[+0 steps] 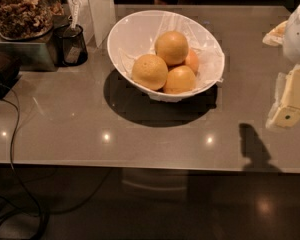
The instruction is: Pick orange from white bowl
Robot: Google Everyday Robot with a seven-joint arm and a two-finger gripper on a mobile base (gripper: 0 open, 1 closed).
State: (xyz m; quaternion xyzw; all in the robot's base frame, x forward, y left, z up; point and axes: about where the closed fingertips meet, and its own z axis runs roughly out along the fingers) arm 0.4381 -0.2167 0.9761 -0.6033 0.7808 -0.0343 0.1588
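Note:
The white bowl (125, 39) stands on the grey counter at centre back, lined with crinkled translucent wrap. It holds several citrus fruits. The orange (149, 71) is a large yellow-orange one at the front left of the pile. Two similar ones lie at the top (172, 47) and front right (179, 79). A smaller, redder fruit (192, 61) is half hidden behind them. My gripper (289, 104) is at the right edge of the view, above the counter and well to the right of the bowl, apart from it.
A small dark mesh cup (72, 45) stands left of the bowl. A glass jar of nuts (20, 9) sits on a metal base at the far left. Black cables (12, 149) hang over the counter's front left edge. A white panel (100, 9) stands behind.

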